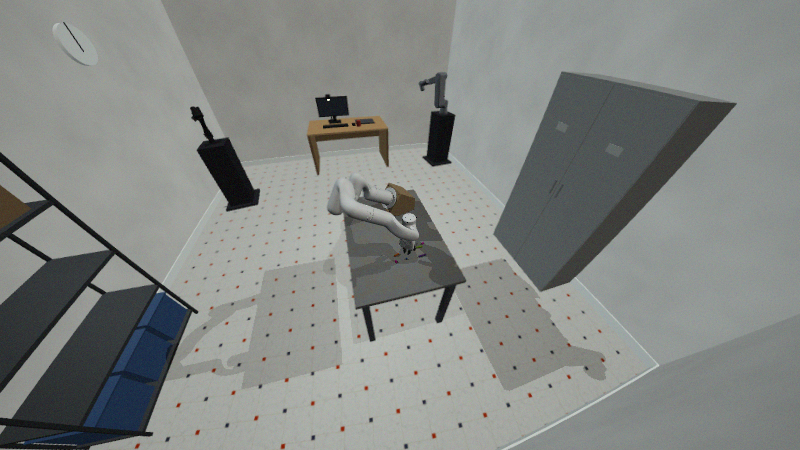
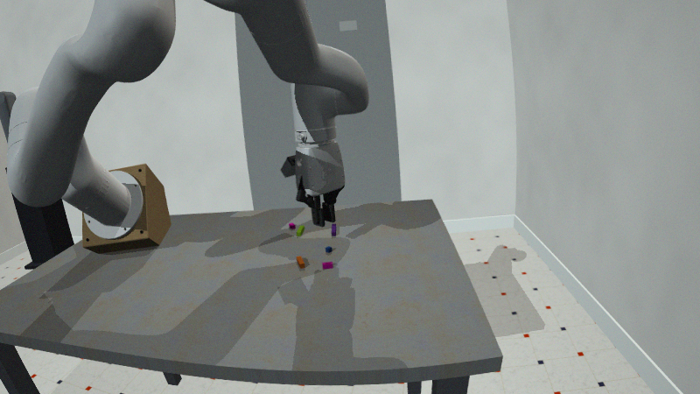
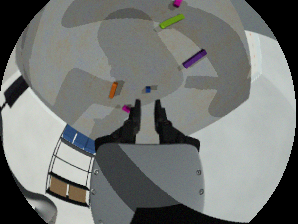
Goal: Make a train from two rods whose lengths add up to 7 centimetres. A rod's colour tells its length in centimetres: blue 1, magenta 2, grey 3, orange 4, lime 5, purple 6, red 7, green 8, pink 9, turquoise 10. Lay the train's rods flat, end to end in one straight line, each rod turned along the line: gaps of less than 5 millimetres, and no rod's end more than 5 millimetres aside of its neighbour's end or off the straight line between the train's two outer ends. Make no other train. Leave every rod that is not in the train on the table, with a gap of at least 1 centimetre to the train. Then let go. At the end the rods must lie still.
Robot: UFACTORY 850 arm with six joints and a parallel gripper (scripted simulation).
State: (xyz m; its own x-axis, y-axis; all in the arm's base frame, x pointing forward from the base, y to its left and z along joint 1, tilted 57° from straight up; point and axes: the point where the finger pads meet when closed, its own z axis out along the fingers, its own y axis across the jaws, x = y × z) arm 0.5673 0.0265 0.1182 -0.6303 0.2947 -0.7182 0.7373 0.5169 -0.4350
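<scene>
My gripper (image 2: 323, 221) (image 3: 147, 106) (image 1: 406, 252) hangs a little above the grey table (image 2: 401, 304) (image 1: 391, 288). Its fingers are drawn in to a narrow gap with nothing between them. Several short rods lie flat on the table. A lime rod (image 2: 299, 230) (image 3: 172, 22) and a small magenta rod (image 2: 291, 226) (image 3: 177, 2) lie just left of the fingers. A purple rod (image 2: 333, 228) (image 3: 194, 59) lies just right of them. Nearer the front lie a blue rod (image 2: 328, 249) (image 3: 148, 88), an orange rod (image 2: 300, 262) (image 3: 113, 90) and a second magenta rod (image 2: 327, 264) (image 3: 125, 108). All rods lie apart.
The arm's brown base block (image 2: 146, 206) (image 1: 403, 202) stands at the table's back left corner. A grey cabinet (image 1: 598, 167) stands right of the table, and black shelving (image 1: 67, 313) at the room's left.
</scene>
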